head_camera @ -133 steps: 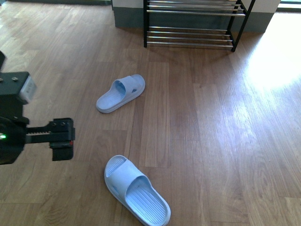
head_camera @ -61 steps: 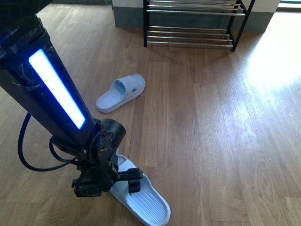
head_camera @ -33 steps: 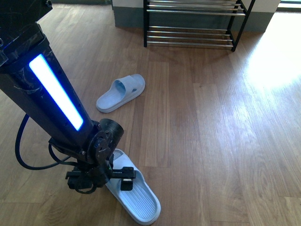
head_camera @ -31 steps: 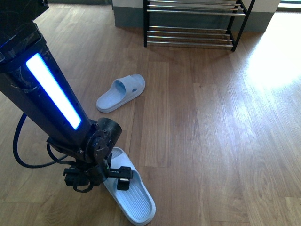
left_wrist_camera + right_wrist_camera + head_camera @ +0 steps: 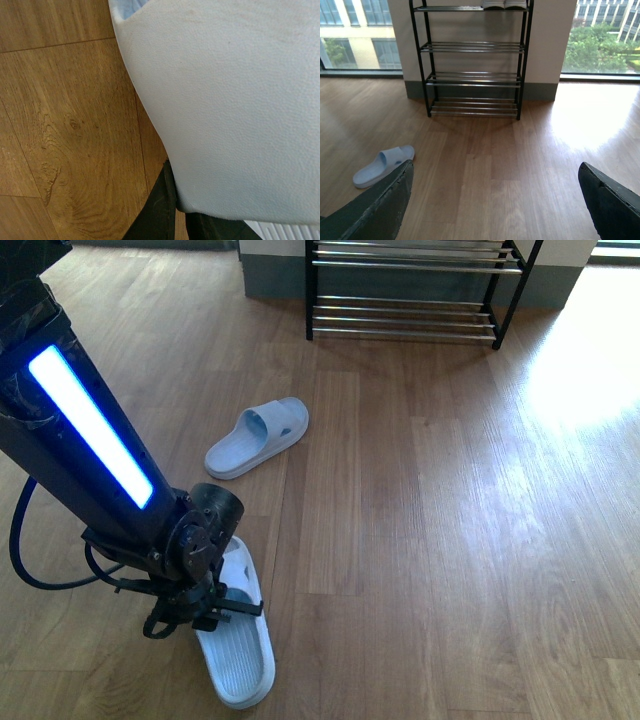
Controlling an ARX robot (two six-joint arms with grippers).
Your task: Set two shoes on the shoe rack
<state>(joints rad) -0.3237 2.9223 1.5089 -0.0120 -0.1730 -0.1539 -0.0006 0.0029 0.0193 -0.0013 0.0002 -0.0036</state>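
Two shoes (image 5: pixel 493 4) top the shoe rack (image 5: pixel 472 47); left jaws pinch near slipper (image 5: pixel 238 650), right jaws spread

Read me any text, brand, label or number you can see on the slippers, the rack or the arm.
No legible text in any view.
Near slipper: plain pale blue, no brand showing; the left wrist view shows only its pebbled strap.
Far slipper: plain, no marking.
Shoe rack: bare bars, no label.
Left arm: a glowing light strip, no writing.
Left gripper: any marking is too small to read.
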